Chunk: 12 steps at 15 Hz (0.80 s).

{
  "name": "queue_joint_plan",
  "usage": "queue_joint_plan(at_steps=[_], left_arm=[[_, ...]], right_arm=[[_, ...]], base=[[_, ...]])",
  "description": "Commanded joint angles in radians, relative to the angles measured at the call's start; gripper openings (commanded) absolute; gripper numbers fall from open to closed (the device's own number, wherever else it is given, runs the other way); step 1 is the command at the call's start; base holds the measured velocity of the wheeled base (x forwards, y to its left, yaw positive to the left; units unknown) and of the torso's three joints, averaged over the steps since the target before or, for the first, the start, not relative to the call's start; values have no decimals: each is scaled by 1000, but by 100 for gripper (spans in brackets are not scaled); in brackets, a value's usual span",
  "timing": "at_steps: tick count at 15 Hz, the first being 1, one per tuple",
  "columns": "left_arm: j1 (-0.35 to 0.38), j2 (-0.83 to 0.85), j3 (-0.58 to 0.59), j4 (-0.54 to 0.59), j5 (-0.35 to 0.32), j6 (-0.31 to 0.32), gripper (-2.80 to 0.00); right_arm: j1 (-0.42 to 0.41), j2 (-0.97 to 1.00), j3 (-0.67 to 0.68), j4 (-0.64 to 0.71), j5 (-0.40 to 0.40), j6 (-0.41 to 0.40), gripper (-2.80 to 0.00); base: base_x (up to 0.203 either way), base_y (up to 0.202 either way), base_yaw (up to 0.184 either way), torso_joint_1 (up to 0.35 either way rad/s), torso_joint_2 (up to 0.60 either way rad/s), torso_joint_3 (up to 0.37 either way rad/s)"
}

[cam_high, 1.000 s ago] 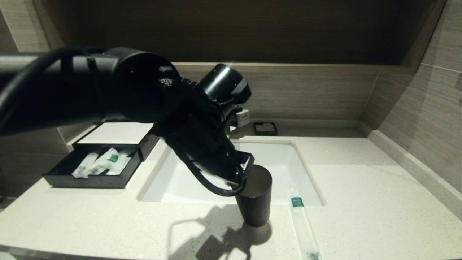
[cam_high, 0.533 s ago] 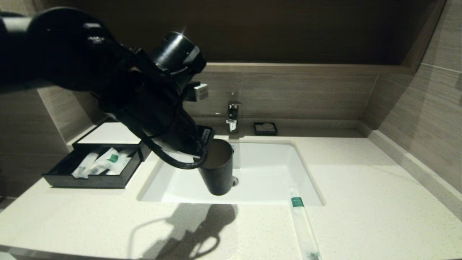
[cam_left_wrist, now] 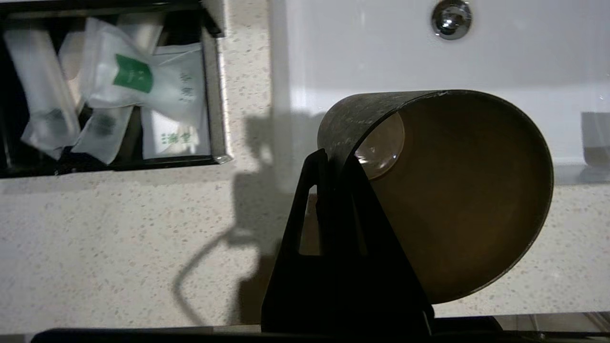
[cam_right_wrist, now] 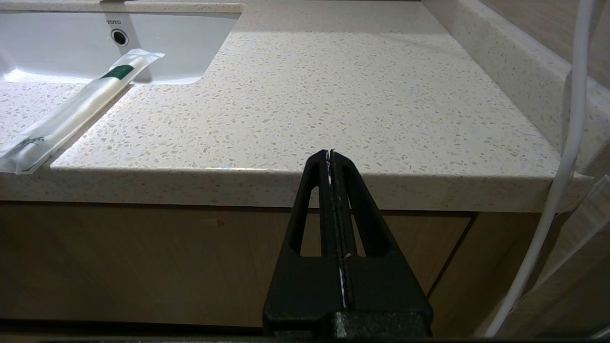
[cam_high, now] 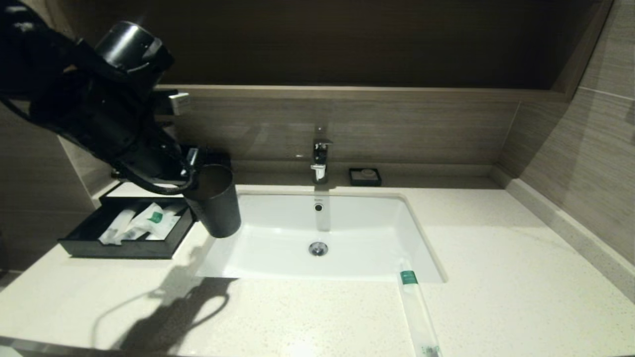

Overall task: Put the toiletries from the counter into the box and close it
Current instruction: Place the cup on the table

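Left gripper point(cam_high: 194, 167): clamped on the rim of a dark cup point(cam_high: 216, 201), one finger inside the wall, one outside; carried in the air above the seam between box and sink, cup tilted, mouth toward the arm.
Cup, from the left wrist view point(cam_left_wrist: 443, 190): dull brown-black cylinder, open and bare inside, pale round bottom seen through the mouth near the fingers point(cam_left_wrist: 333, 200).
Box point(cam_high: 84, 243): low, black, at the left end of the counter; white top panel at the rear, shallow front drawer pulled open.
Sachets in drawer point(cam_high: 146, 223): translucent white plastic, overlapping in a loose heap; one flat packet with a green label lies on top, narrow ones slant beside it, another flat one underneath with faint green print.
Last sachet point(cam_high: 416, 312): long, narrow, milky-clear, green band near its far end; lies on the counter point(cam_high: 496, 277) at the sink's front right corner, far tip just over the basin edge, well apart from the box.
Sink point(cam_high: 347, 223): white rectangular basin, chrome drain, tap behind; small black dish point(cam_high: 364, 176) beside the tap.
Right gripper point(cam_right_wrist: 332, 162): fingers pressed together, nothing between them, parked below the counter's front edge on the right.
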Motion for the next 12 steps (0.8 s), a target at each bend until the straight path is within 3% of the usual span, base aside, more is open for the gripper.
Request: queue_joint_plan(at_steps=[1,3,12], left_arm=[[91,-11,20,20,0,1,-280],[134,-22,27,71,-1,0,-280],[195,-88,138,133,-12,-6,-280]], right_arm=[[0,0,0,0,0,0,-280],[0,0,0,0,0,0,-280],[0,0,0,0,0,0,-280]], base=[[0,0,0,0,0,0],[0,0,0,0,0,0],[0,0,0,0,0,0]])
